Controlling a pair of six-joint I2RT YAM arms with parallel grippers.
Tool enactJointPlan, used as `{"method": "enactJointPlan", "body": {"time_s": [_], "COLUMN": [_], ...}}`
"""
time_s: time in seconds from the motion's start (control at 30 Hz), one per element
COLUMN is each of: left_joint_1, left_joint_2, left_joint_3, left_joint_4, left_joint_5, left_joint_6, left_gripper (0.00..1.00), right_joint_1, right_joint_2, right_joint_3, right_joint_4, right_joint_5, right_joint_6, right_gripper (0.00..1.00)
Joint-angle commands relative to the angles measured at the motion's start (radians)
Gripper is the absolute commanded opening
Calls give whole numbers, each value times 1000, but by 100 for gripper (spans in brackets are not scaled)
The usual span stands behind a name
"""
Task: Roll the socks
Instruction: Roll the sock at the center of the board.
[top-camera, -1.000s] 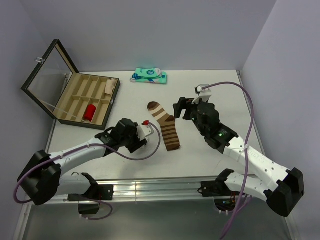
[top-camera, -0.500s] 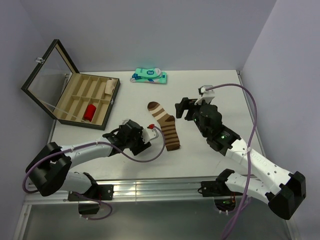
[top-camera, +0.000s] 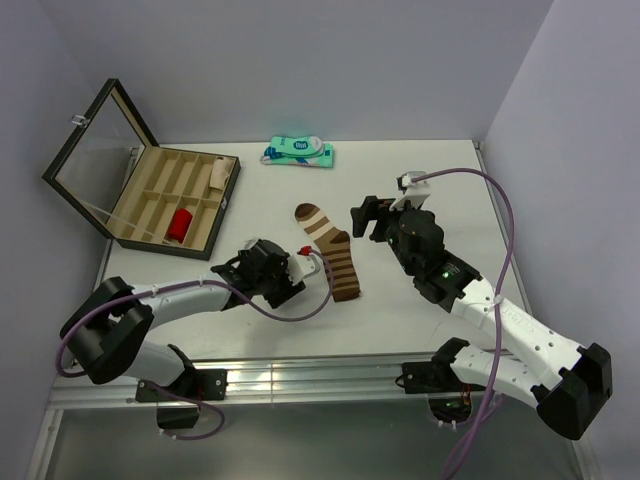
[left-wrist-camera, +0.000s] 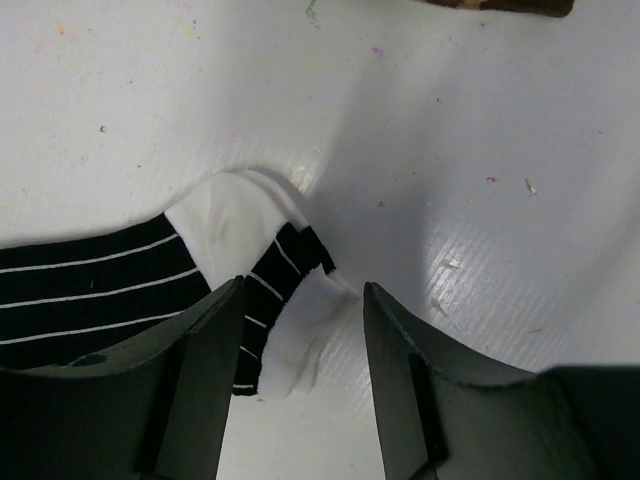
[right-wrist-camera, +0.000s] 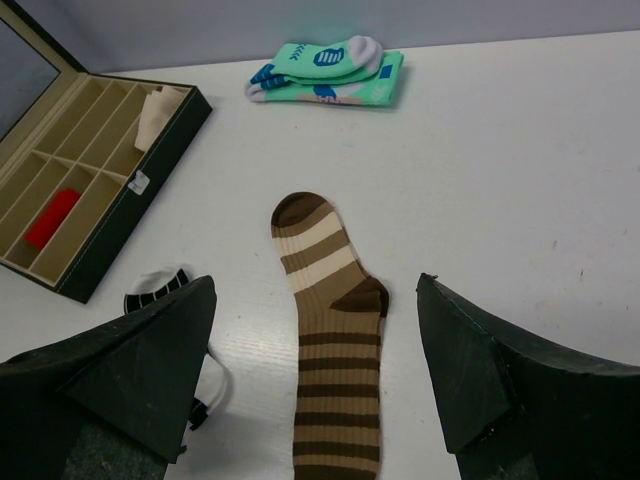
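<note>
L hand (left-wrist-camera: 302, 292) is seen part-spread, nothing gripped; folded white toe of black sock (left-wrist-camera: 100, 290) is laid in its gap, lower centre of wrist view. R hand (right-wrist-camera: 315, 287) is spread wide, empty, above brown sock (right-wrist-camera: 335, 400), laid flat mid-frame on bench (top-camera: 430, 180).

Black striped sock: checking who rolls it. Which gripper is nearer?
Left. The left gripper straddles the white toe of the black striped sock, jaws open; the right gripper hovers beyond the brown sock.
</note>
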Motion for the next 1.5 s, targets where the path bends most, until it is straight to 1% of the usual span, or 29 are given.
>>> {"method": "enactJointPlan", "body": {"time_s": [0.0,0.4,0.67,0.77,0.87,0.9,0.97,1.0,1.1,1.2,1.23,1.27,1.3,1.37,1.47], "left_joint_1": [-6,1,91,111,122,126,134,137,155,184,192,200,218,238,267], "left_joint_2": [16,43,73,73,73,75,75,72,72,84,92,101,125,154,211], "left_joint_3": [27,19,37,40,59,65,76,80,102,134,154,166,180,223,272], "left_joint_4": [46,37,12,0,-43,-54,-86,-97,-146,-209,-233,-256,-281,-356,-446], "left_joint_5": [-8,2,101,121,174,190,242,254,332,439,466,534,568,660,719], "left_joint_6": [-18,-22,-25,-19,-9,-6,9,15,34,61,80,92,103,138,188], "left_gripper": [56,53,52,46,40,33,28,23,12,8,6,6,3,2,0], "right_joint_1": [4,4,4,4,6,4,4,4,4,6,4,4,6,7,18], "right_joint_2": [-22,-18,-19,-21,-21,-21,-19,-21,-22,-30,-33,-36,-42,-58,-85], "right_joint_3": [-11,-8,-4,-2,-4,-4,-2,-2,-2,-7,-14,-19,-25,-53,-109], "right_joint_4": [35,32,22,21,21,19,16,13,6,4,3,4,7,24,61], "right_joint_5": [28,31,33,33,28,27,24,21,5,-25,-59,-77,-100,-151,-193], "right_joint_6": [-1,-12,-20,-21,-20,-23,-24,-24,-27,-35,-38,-38,-40,-40,-35], "right_gripper": [88,88,88,88,87,87,87,87,86,85,84,84,83,82,82]}}
